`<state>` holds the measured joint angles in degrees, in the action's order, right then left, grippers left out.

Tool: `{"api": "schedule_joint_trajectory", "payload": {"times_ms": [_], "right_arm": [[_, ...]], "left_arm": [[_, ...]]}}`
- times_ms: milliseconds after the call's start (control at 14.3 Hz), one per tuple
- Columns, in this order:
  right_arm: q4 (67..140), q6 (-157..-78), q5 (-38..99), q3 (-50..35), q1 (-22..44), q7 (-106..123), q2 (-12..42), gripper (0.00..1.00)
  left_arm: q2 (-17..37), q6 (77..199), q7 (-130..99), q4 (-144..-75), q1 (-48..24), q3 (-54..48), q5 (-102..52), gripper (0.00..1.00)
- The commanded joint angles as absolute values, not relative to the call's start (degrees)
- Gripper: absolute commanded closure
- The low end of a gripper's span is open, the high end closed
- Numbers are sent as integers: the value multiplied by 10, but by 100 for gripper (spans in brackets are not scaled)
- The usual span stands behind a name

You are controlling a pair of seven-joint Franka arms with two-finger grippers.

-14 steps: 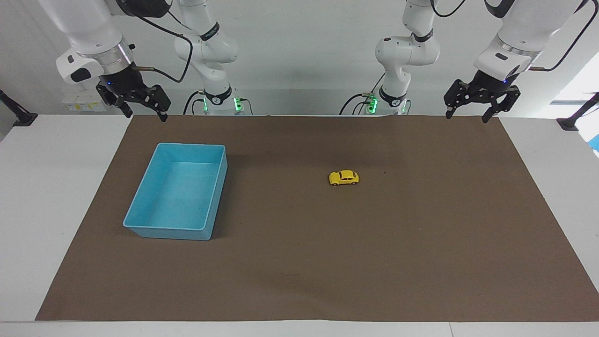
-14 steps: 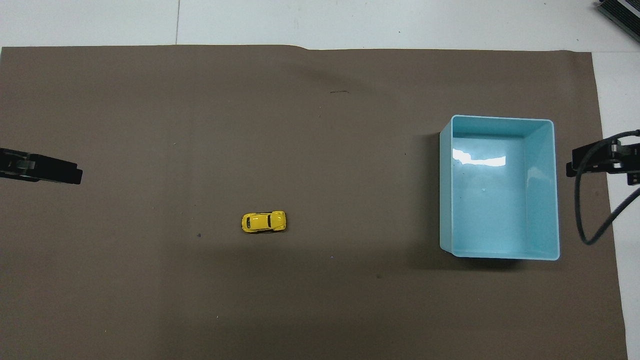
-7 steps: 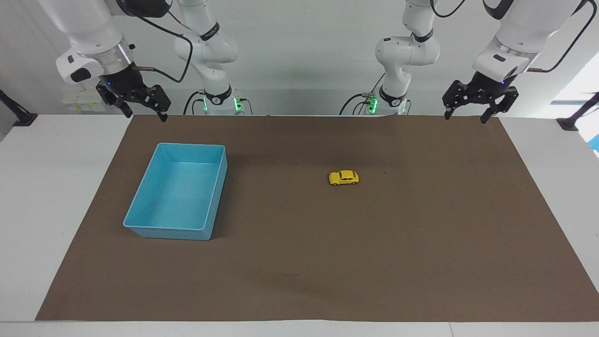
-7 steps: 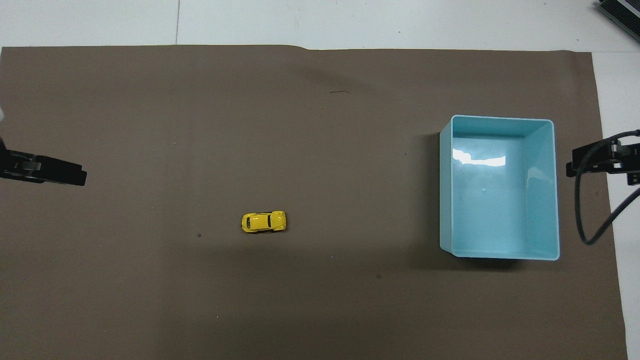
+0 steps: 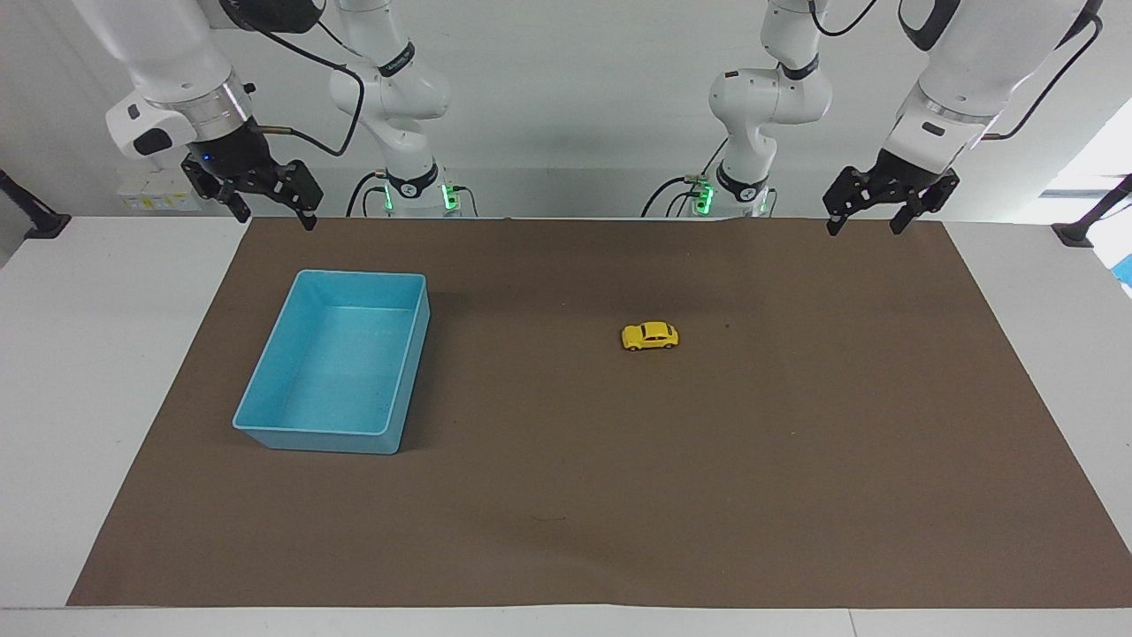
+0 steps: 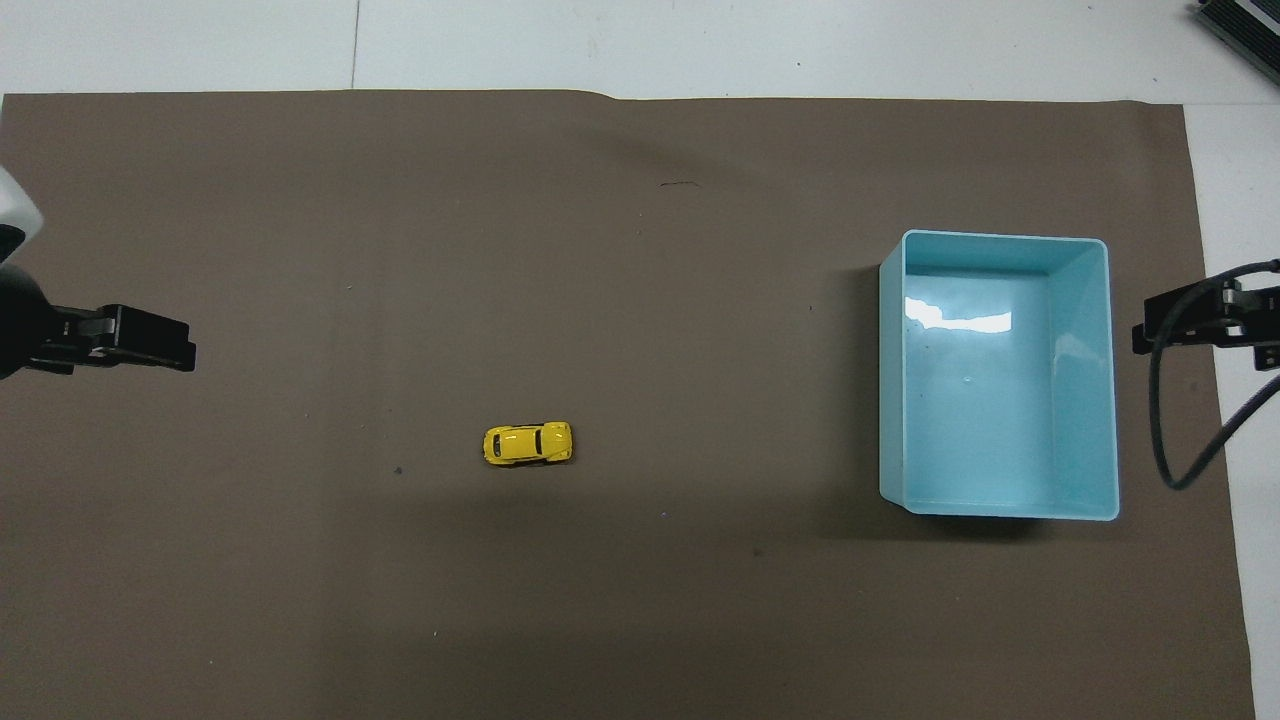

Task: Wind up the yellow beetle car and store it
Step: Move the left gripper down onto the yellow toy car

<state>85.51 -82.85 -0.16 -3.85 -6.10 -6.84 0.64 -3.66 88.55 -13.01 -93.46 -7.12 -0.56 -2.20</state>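
So the only thing that has moved in the last second is my left gripper: it has slid in from the edge of the brown mat toward the middle and tipped a little, which in the overhead view shows as its dark tip reaching further over the mat. Its jaws stand wide apart with nothing between them, and it hangs in the air over the mat's left side in the overhead view. I read that as the start of a reach for the yellow car, so the task is only at its opening step: the car is neither wound nor stored. The car has not budged; it sits on its wheels on the mat, roughly at the centre, and from the left gripper in the facing view it lies at about eight o'clock, well apart. The blue bin sits empty toward the right arm's end of the table, at about nine o'clock from the car in the facing view, also well apart, and it is where it was. My right gripper waits over the mat's side near the bin, at about eleven o'clock from it in the facing view, jaws spread and empty, unchanged from the earlier frames.
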Motion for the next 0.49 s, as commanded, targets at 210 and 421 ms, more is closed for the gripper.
{"api": "schedule_joint_trajectory", "payload": {"times_ms": [210, 421], "right_arm": [[860, -829, 3, -41, -65, -56, 0, 0], [860, -829, 3, -41, -65, -56, 1, 0]], "left_arm": [[-42, 931, -433, -976, -102, 2, -53, 0], [-41, 932, -600, -982, -103, 2, -70, 0]]}}
